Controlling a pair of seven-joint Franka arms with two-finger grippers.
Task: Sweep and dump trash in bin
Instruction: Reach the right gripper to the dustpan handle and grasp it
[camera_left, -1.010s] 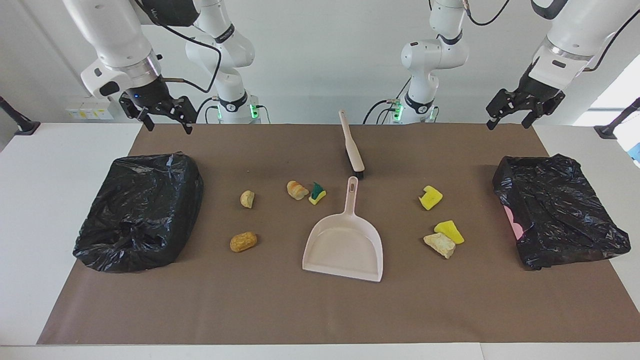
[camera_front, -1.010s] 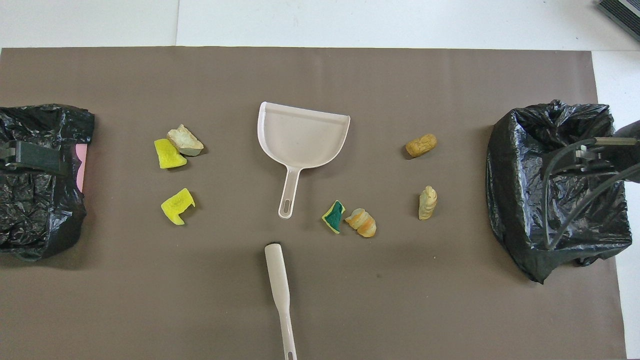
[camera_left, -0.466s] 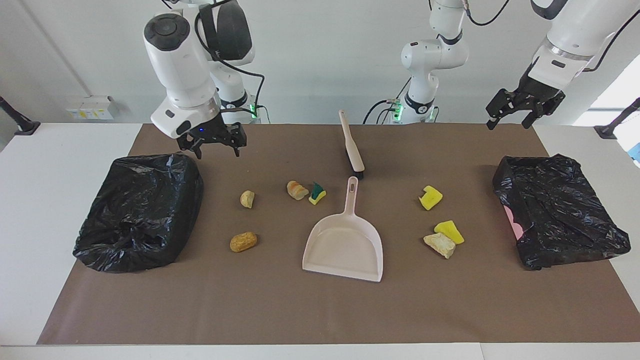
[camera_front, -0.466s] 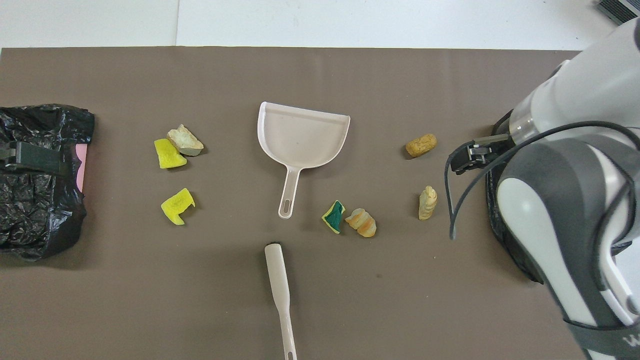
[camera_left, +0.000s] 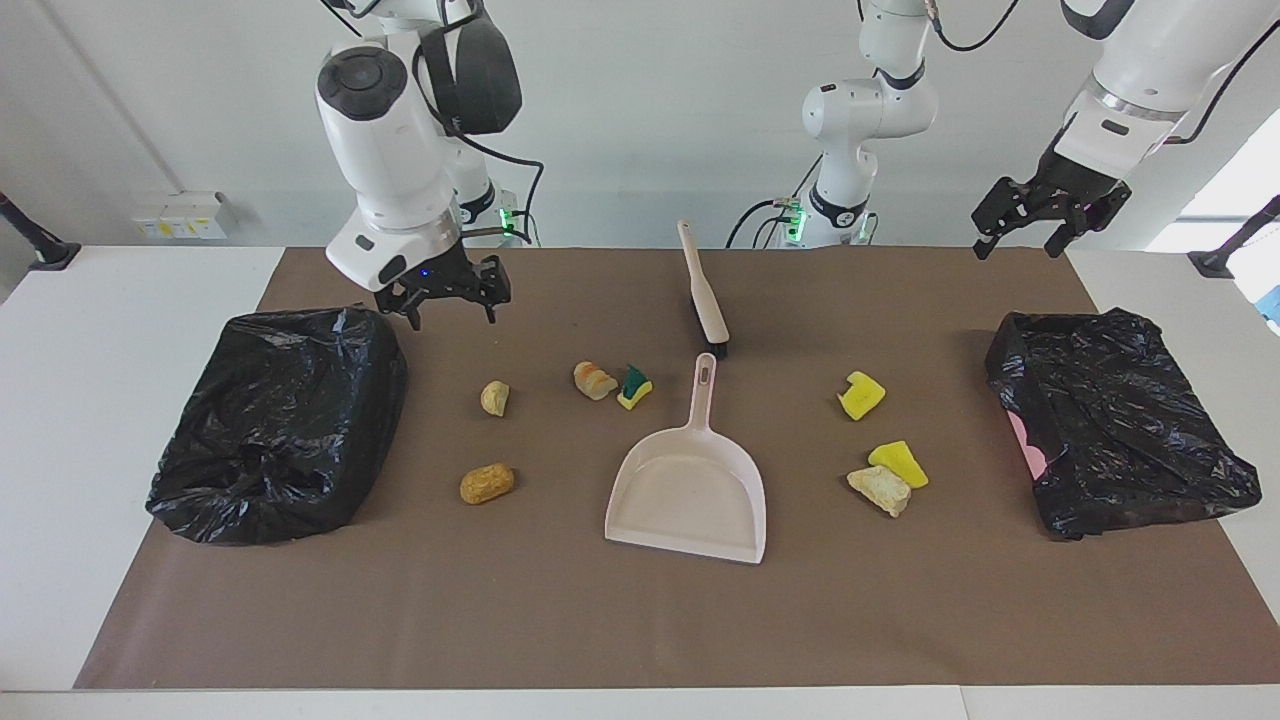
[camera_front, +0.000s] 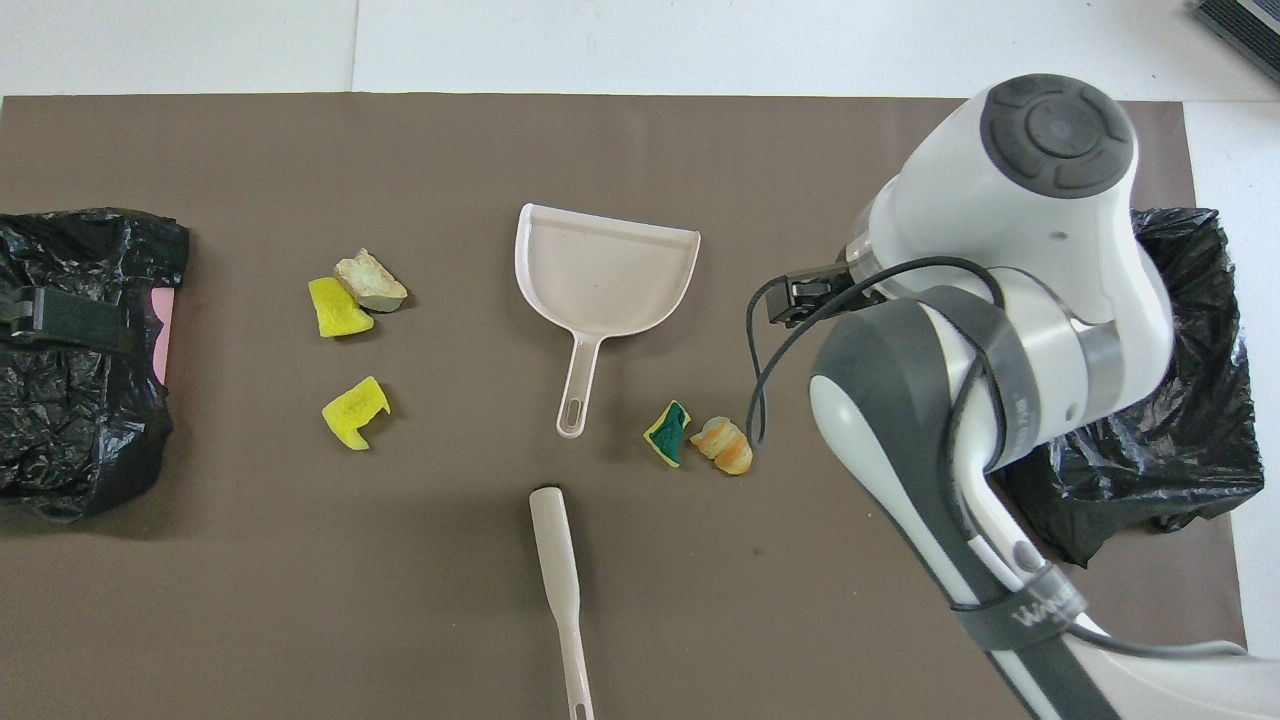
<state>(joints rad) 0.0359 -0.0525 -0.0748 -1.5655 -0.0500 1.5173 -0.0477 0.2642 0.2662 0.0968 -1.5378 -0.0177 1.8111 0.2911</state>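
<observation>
Several trash lumps lie on the brown mat. A tan lump (camera_left: 494, 397) and an orange bread chunk (camera_left: 486, 483) lie toward the right arm's end; the right arm hides them in the overhead view. A striped bread chunk (camera_left: 594, 380) (camera_front: 725, 445) touches a green-backed sponge (camera_left: 634, 388) (camera_front: 668, 433). Two yellow sponges (camera_left: 860, 395) (camera_left: 898, 463) and a pale chunk (camera_left: 879, 489) lie toward the left arm's end. The beige dustpan (camera_left: 690, 480) and brush (camera_left: 703, 290) lie mid-table. My right gripper (camera_left: 447, 298) is open and empty over the mat beside the black-bagged bin (camera_left: 280, 420). My left gripper (camera_left: 1038, 220) waits open, high over the mat's corner.
A second black-bagged bin (camera_left: 1115, 420) with a pink patch stands at the left arm's end. The brown mat (camera_left: 640, 620) has bare room farther from the robots than the dustpan. White table (camera_left: 90, 350) borders the mat.
My right arm has swung from the mat's corner at its bin toward the table's middle and come lower. The left arm and all objects have stayed put.
</observation>
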